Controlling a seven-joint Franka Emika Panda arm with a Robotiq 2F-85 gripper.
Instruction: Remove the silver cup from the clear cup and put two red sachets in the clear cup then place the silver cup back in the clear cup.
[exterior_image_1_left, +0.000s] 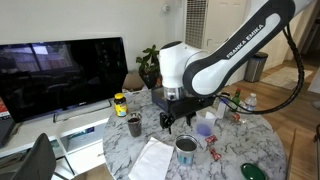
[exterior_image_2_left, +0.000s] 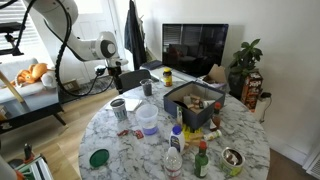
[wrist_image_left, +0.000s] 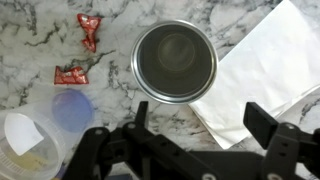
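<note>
Wrist view: the silver cup (wrist_image_left: 175, 62) stands upright on the marbled worktop (wrist_image_left: 30, 45), seen from straight above, with its dark inside empty. The gripper (wrist_image_left: 198, 112) hangs over it with its jaws spread wide, one finger on each side of the cup's near edge, and it holds nothing. Two red sachets (wrist_image_left: 89, 28) lie flat on the worktop on one side of the silver cup, apart from it and from each other. The clear cup (wrist_image_left: 72, 110) stands on that same side, nearer the gripper than the sachets are. On the opposite side of the silver cup, a white sheet of paper (wrist_image_left: 265, 70) reaches to just beside it.

In an exterior view, the gripper (exterior_image_1_left: 175, 120) hovers above the worktop (exterior_image_1_left: 235, 150). The silver cup (exterior_image_1_left: 186, 150) sits low in front of it, clear of the fingers. The clear cup (exterior_image_1_left: 205, 128) is just beside the silver cup and separate from it, and the paper (exterior_image_1_left: 155, 160) lies on the silver cup's other side.

In an exterior view from across the worktop (exterior_image_2_left: 250, 140), the gripper (exterior_image_2_left: 120, 82) is directly above the silver cup (exterior_image_2_left: 119, 108). The clear cup (exterior_image_2_left: 148, 122) stands near the silver cup, towards the middle of the worktop. A dark box (exterior_image_2_left: 195, 103) stands beyond the clear cup.
</note>
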